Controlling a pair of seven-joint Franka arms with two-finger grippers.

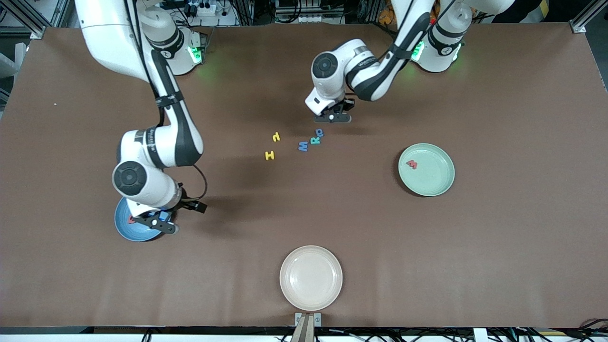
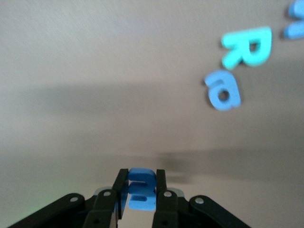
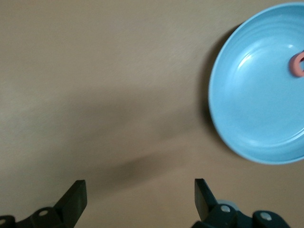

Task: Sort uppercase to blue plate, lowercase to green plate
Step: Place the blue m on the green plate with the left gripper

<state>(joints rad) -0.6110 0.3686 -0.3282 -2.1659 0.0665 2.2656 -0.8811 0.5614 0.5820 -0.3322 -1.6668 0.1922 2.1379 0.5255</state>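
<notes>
Left wrist view, left hand (image 2: 137,190) gripping blue lowercase letter (image 2: 141,189), right hand (image 3: 137,199) open beside blue plate (image 3: 256,95).

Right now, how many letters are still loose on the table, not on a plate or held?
5: yellow H and small yellow letter together; blue M, teal R and small blue a clustered beside them, toward the left arm's end. None looks hidden.

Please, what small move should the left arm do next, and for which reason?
Probably lift, then carry toward the green plate. The left claw is shut on a small blue letter, apparently lowercase, over the table near the teal R and blue a. The red w already lies in that plate. The right claw is open by the blue plate.
</notes>
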